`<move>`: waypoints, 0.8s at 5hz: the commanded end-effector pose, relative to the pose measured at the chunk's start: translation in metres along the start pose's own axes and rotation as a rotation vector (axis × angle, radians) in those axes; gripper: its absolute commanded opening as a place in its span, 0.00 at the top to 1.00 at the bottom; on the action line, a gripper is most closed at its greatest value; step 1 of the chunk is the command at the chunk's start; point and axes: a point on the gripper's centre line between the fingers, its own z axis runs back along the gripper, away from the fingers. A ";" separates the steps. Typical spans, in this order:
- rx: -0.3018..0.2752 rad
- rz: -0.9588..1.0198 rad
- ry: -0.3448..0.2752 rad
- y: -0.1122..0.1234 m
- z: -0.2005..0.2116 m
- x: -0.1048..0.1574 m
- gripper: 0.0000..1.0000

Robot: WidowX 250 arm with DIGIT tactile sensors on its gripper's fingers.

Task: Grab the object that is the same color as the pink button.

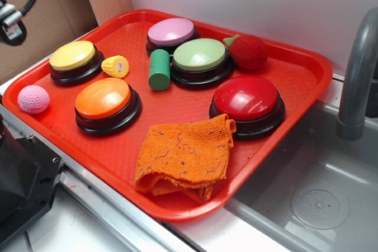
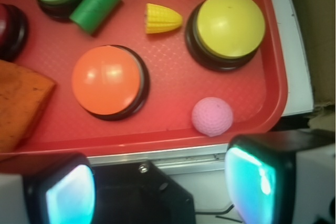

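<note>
Your pincer (image 2: 157,192) hangs wide open and empty off the tray's (image 1: 177,208) edge, so take the small pink ball (image 1: 33,99) in the tray's corner beside the yellow button (image 1: 73,57) across its middle; it looks light, soft and grippy.
</note>
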 end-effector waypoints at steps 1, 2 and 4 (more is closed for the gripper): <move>0.109 0.044 0.050 0.037 -0.040 -0.001 0.00; 0.122 0.029 0.047 0.043 -0.053 0.001 0.00; 0.129 0.013 0.118 0.060 -0.094 -0.001 0.00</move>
